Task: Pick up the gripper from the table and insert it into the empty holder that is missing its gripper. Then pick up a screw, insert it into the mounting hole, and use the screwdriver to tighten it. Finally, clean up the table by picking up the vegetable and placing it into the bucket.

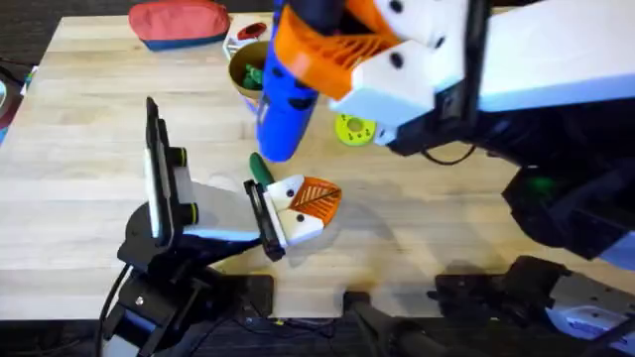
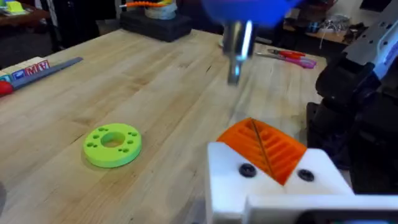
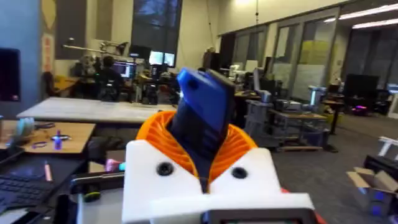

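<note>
Your right gripper (image 1: 327, 59) is up high, close under the overhead camera, and it's clamped on the screwdriver (image 1: 283, 109), the blue body pinched between the orange ribbed pads (image 3: 239, 146) and hanging bit-down over the table (image 1: 89, 188). From your left wrist view the thin metal bit (image 2: 239, 46) hovers above and apart from the orange gripper (image 2: 264, 146), which now sits on the white holder (image 2: 273, 186) at the left arm's end. That's your left gripper (image 1: 298, 208), low over the table near the middle; I can't tell how wide its fingers stand. The vegetable (image 1: 260, 169) lies dark green on the wood, just beside the left gripper's tip, partly tucked under the screwdriver. The bucket (image 1: 248, 74) is farther back, behind the screwdriver, with green bits inside. A light green disc (image 2: 112, 144) lies flat nearby, apart from everything.
</note>
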Controlling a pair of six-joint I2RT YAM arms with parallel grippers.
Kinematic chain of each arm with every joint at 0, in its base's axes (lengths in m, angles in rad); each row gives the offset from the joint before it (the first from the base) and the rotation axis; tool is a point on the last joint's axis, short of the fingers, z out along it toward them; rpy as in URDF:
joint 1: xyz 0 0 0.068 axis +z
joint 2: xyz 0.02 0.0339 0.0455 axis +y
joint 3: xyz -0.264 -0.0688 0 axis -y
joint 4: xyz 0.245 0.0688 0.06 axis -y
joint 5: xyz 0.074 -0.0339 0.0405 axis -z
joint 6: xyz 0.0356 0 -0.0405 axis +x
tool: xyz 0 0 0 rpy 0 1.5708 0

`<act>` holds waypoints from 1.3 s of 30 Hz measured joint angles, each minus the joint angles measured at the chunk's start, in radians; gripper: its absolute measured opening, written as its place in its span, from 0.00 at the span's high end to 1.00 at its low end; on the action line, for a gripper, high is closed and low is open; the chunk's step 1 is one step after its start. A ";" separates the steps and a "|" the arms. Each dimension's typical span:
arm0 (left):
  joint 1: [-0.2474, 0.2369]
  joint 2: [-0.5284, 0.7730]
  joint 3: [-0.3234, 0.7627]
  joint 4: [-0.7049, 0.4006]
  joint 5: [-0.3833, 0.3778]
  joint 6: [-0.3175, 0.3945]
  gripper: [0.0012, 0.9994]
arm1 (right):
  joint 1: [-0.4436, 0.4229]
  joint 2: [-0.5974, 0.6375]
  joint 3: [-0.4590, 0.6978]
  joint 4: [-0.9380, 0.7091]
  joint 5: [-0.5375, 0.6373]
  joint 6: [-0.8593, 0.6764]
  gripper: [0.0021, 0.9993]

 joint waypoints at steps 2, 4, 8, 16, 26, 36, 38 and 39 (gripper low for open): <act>0.000 0.000 0.000 0.000 0.000 0.000 0.98 | -0.032 -0.014 0.000 -0.003 -0.005 -0.008 1.00; 0.000 0.000 0.000 0.000 0.000 0.000 0.98 | -0.076 -0.015 0.000 -0.032 -0.004 -0.036 1.00; 0.000 0.000 0.000 0.000 0.000 0.000 0.98 | -0.171 -0.008 0.000 -0.194 0.033 -0.182 1.00; 0.000 0.000 0.000 0.000 0.000 0.000 0.98 | -0.379 0.140 0.000 -0.351 0.299 -0.689 1.00; 0.000 0.000 0.000 0.000 0.000 0.000 0.98 | -0.482 0.435 0.000 -0.364 0.537 -1.284 1.00; 0.000 0.000 0.000 0.000 0.000 0.000 0.98 | -0.493 0.633 0.000 -0.387 0.588 -1.452 1.00; 0.000 0.000 0.000 0.000 0.000 0.000 0.98 | -0.493 0.643 0.002 -0.412 0.588 -1.459 0.95; 0.000 0.000 0.000 0.000 0.000 0.000 0.98 | -0.493 0.647 0.002 -0.438 0.586 -1.463 0.87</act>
